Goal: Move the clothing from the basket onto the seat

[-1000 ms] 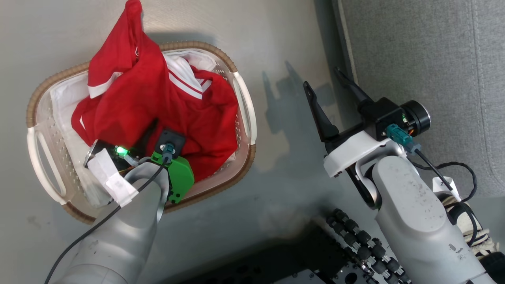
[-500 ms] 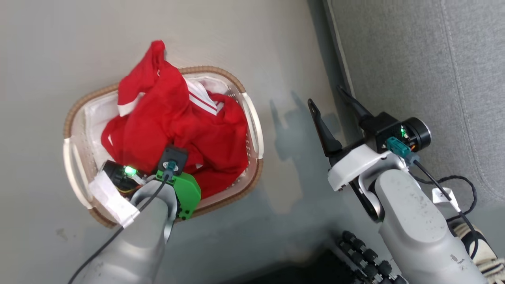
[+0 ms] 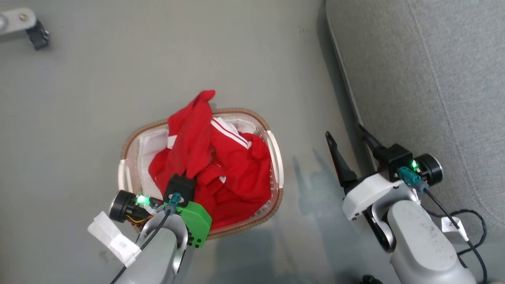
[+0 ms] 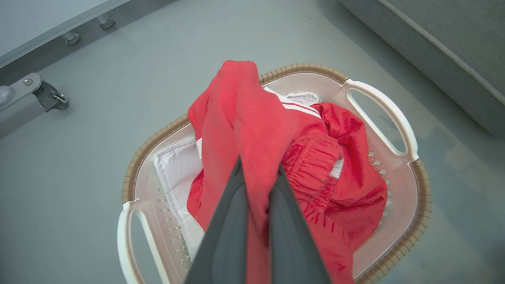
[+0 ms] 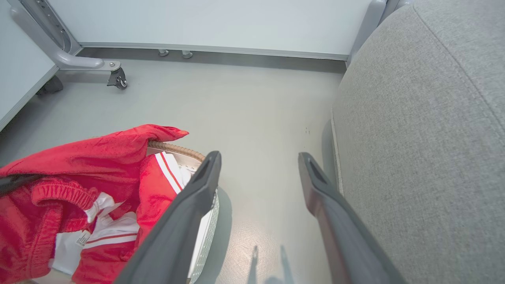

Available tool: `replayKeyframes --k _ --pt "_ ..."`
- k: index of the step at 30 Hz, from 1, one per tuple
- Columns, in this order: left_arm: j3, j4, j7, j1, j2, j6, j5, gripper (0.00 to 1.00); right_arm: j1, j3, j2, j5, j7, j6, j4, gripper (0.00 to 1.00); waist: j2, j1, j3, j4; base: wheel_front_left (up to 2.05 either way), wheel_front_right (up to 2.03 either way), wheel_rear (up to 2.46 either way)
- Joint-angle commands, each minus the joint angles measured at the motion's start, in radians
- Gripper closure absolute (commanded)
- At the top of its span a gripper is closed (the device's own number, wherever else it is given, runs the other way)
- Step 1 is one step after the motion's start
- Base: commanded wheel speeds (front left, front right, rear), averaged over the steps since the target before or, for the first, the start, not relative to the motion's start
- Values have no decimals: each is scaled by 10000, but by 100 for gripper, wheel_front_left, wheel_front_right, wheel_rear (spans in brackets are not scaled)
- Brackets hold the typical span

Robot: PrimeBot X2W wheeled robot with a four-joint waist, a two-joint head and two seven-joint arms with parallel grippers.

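The white basket (image 3: 273,150) with a brown woven rim stands on the grey floor, holding a heap of red clothing (image 3: 232,173). My left gripper (image 4: 258,173) is shut on a plain red garment (image 4: 240,102) and holds a fold of it up above the basket (image 4: 300,68). A red garment with white stripes (image 3: 230,132) lies under it, on the white liner (image 4: 175,165). My right gripper (image 3: 343,132) hangs open and empty between the basket and the seat (image 3: 434,79). In the right wrist view its open fingers (image 5: 259,157) frame bare floor beside the seat (image 5: 426,138).
A metal frame leg with a caster (image 5: 117,79) stands beyond the basket, seen too at the far left (image 3: 35,33). A white panel (image 5: 205,19) runs along the back. A black cable with a white tag (image 3: 453,225) trails by my right arm.
The head camera has risen, so the basket looks smaller and lower. My left gripper has closed on the red garment and has lifted with it. The right gripper stays open.
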Motion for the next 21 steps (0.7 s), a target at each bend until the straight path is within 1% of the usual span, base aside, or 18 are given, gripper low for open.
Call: replayKeyframes --k 1,11,21 --pt "80 -209 2 236 27 -16 -63 100 261 -53 -30 -84 -47 -7 14 0 0 0 -1037 570 0 0 0" --pt "437 -1897 -1 701 18 -158 234 100 1084 -562 93 -6 -47 -5 -115 0 0 0 -2019 808 0 0 0" --pt "718 -3734 -1 593 -37 -354 471 100 1602 -534 149 -110 -47 -5 72 0 0 0 -2923 946 0 0 0"
